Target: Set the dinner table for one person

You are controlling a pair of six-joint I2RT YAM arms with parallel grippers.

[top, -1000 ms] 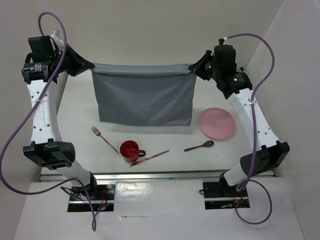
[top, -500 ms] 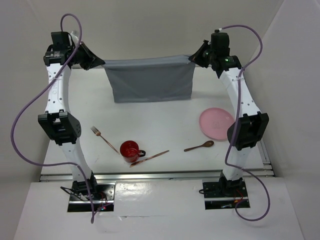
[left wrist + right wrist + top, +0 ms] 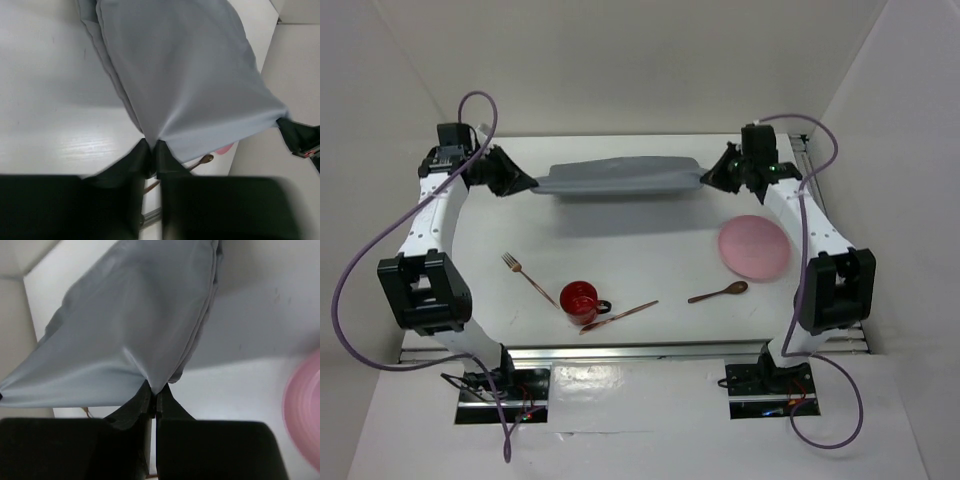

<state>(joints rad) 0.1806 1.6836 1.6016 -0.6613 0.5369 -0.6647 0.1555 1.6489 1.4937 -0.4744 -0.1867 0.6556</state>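
Note:
A grey cloth placemat (image 3: pixel 618 178) is stretched between my two grippers over the far part of the white dinner table (image 3: pixel 650 255). My left gripper (image 3: pixel 533 186) is shut on its left corner, and the cloth (image 3: pixel 185 75) fans out from the pinched jaws (image 3: pixel 151 148). My right gripper (image 3: pixel 705 177) is shut on the right corner, the cloth (image 3: pixel 135 335) running away from its jaws (image 3: pixel 154 391). Nearer me lie a pink plate (image 3: pixel 754 247), a red mug (image 3: pixel 581 301), a fork (image 3: pixel 526 276), a spoon (image 3: pixel 718 292) and a copper knife (image 3: pixel 620 316).
White walls close in the table at the back, left and right. A metal rail (image 3: pixel 640 350) runs along the near edge by the arm bases. The plate (image 3: pixel 302 410) shows at the right edge of the right wrist view.
Both arms have carried the placemat down. It hung as a tall sheet before; now it hangs at a slant toward the back, from grippers still well above the table.

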